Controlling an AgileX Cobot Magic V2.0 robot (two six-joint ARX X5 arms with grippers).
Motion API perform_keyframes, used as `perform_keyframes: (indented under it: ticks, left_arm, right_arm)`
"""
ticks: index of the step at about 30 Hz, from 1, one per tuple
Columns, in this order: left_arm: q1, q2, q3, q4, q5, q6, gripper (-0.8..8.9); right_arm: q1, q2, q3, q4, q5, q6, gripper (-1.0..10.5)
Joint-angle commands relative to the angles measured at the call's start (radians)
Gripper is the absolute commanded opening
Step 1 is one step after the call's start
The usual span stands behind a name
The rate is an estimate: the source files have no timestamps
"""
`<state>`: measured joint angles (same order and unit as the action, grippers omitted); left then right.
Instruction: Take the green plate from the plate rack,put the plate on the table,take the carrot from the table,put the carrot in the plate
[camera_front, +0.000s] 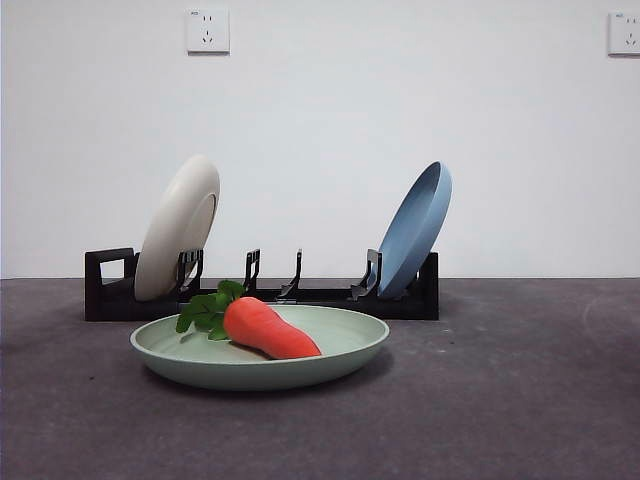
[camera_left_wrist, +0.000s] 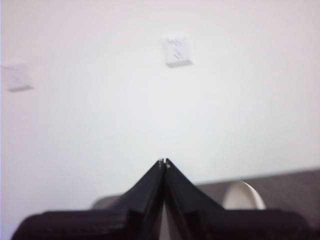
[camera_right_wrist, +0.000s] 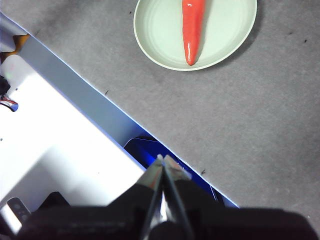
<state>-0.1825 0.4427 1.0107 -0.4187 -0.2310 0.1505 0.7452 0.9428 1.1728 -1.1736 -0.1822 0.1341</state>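
The green plate (camera_front: 260, 358) lay flat on the table (camera_front: 520, 400), just in front of the plate rack (camera_front: 262, 296), and the carrot (camera_front: 268, 328) rested inside it, leaves toward the cream plate's side, tip pointing across the dish. Plenty of bare table showed on both sides of the plate and in front of it; only the rack hemmed it in from behind. In the rack, a cream plate (camera_front: 178, 226) leaned in a slot near the handle end and a blue plate (camera_front: 415, 228) leaned at the far end, with empty prongs between them.

The right gripper (camera_right_wrist: 164, 160) hung well back from the dish, near the table's edge, fingers pressed together and holding nothing. Its view looked down on the plate (camera_right_wrist: 220, 35) and the carrot (camera_right_wrist: 193, 30), showing how close the carrot's tip lay to the rim, which the low front view could not show.

The left gripper (camera_left_wrist: 164, 162) was also closed and empty, facing the white wall; past it a sliver of the cream plate (camera_left_wrist: 243, 196) peeked up. Neither arm appeared in the front view.
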Motion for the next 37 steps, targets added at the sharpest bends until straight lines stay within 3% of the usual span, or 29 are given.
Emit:
perform_keyframes:
  ticks: [1, 8, 13, 18, 26, 37]
  left_arm:
    - [0.058, -0.065, -0.157, 0.151, 0.011, 0.013, -0.03]
    - [0.158, -0.206, -0.542, 0.386, 0.171, -0.032, -0.03]
    - [0.183, -0.267, -0.738, 0.403, 0.266, -0.073, -0.03]
    - [0.184, -0.338, -0.876, 0.403, 0.296, -0.086, -0.03]
    - [0.185, -0.422, -0.994, 0.388, 0.317, -0.124, -0.03]
    - [0.184, -0.441, -1.007, 0.238, 0.319, -0.16, -0.03]
  right_arm:
    - [0.002, -0.002, -0.005, 0.006, 0.002, -0.004, 0.0]
    - [0.002, -0.003, -0.005, 0.006, 0.002, -0.004, 0.0]
    - [0.002, -0.003, -0.005, 0.006, 0.002, -0.004, 0.0]
    - [0.002, -0.003, -0.005, 0.006, 0.002, -0.004, 0.0]
    - [0.002, -0.003, -0.005, 0.006, 0.002, -0.004, 0.0]
    - [0.002, -0.003, -0.005, 0.006, 0.002, -0.004, 0.0]
